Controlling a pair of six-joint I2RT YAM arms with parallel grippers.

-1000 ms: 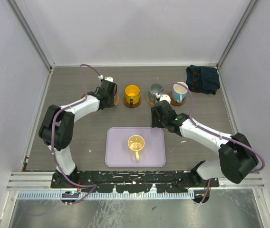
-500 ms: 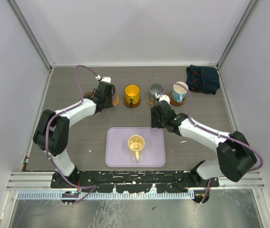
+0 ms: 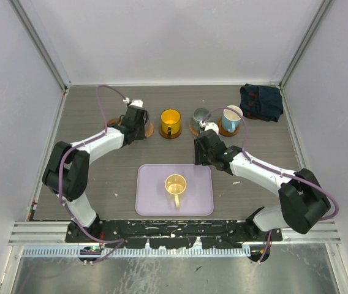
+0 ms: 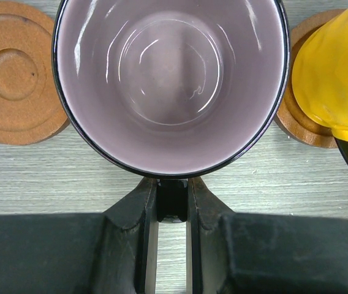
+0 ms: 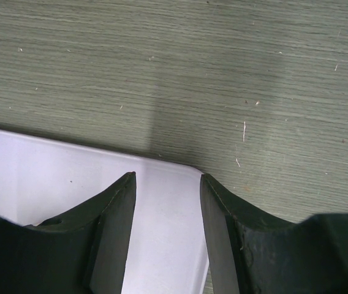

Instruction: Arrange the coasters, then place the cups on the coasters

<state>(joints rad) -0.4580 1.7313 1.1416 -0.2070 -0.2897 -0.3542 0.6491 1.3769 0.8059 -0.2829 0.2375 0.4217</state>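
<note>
Left hand (image 4: 172, 190) clenched on dark handle of glossy purple mug (image 4: 171, 79), far-left desk (image 3: 119, 171). Bare ringed wooden coaster (image 4: 15, 70) at left, yellow mug (image 4: 333, 67) at right. Right hand (image 5: 166, 184) released, over rounded corner of smooth lavender tray (image 5: 39, 177).

Left hand (image 4: 172, 187) pinched, right hand (image 5: 166, 184) spread.

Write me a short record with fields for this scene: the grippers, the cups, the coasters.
left gripper: shut on purple cup, by its handle
right gripper: open, empty, over tray corner
on coasters: yellow cup, grey cup, blue cup
on tray: cream cup
empty coaster: left of purple cup
</note>
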